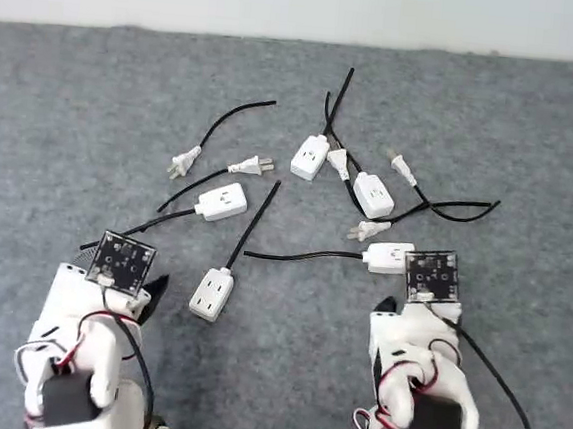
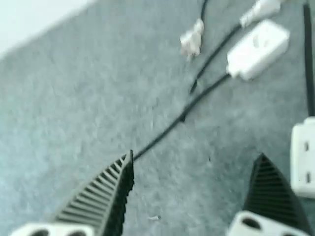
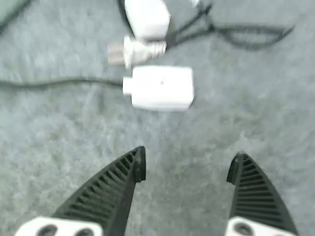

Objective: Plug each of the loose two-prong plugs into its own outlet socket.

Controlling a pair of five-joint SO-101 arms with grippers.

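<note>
1. Status: both arms sit at the near edge of the grey mat (image 1: 63, 135). The left gripper (image 2: 192, 172) has its jaws spread apart on nothing. The right gripper (image 3: 189, 164) is likewise spread and empty.
2. Task items: 5 outlet sockets (image 1: 221, 202) and 5 two-prong plugs (image 1: 183, 162) lie scattered mid-mat; none looks seated. The nearest socket (image 3: 160, 87) lies just ahead of the right gripper, with a loose plug (image 3: 135, 50) just beyond it.
3. Step in hand: I judge this as the start, with the first pick not yet made.
4. Next move: I must clamp the plug body, not its cord, and line the prongs up with the slots. The socket will likely slide unless the left gripper pins it.
5. Markings: I can read no writing on plugs or sockets.
</note>
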